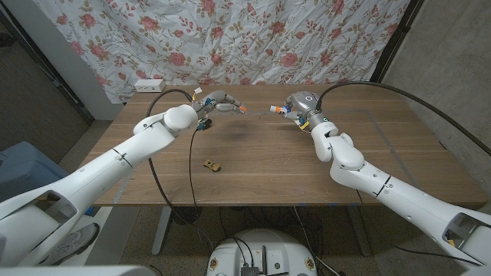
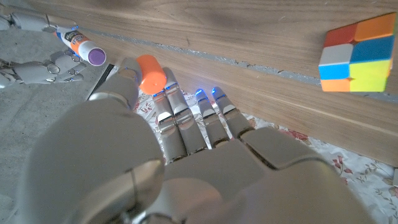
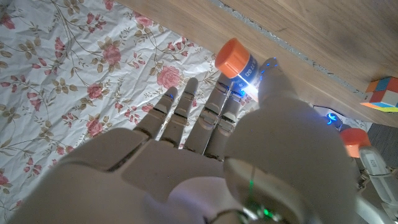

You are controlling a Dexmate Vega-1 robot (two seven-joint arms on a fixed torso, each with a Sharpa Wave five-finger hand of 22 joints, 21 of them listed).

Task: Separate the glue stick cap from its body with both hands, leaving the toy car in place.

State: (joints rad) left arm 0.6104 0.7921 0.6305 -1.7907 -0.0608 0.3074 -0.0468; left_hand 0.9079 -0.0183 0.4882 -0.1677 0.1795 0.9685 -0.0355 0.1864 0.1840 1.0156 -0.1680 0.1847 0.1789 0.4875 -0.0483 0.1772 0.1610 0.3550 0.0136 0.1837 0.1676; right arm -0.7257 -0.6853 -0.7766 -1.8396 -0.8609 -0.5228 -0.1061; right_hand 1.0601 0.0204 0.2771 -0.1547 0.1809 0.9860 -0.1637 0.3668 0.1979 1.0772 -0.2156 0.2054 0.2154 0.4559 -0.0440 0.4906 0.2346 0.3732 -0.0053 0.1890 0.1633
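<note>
My left hand (image 1: 219, 102) is raised over the far middle of the table and pinches the orange cap (image 2: 151, 73) between thumb and fingers. My right hand (image 1: 299, 103) faces it and grips the glue stick body (image 3: 241, 62), a white tube with a blue label and an orange end. In the left wrist view the body's open end shows purple glue (image 2: 94, 55). Cap (image 1: 241, 110) and body (image 1: 275, 110) are apart, with a short gap between them. The small yellow-brown toy car (image 1: 212, 164) sits on the table nearer me, away from both hands.
A colourful puzzle cube (image 2: 357, 53) lies on the wooden table (image 1: 261, 169) under my left forearm. A white power strip (image 1: 149, 84) lies at the far left corner. A floral cloth (image 1: 253, 38) hangs behind the table.
</note>
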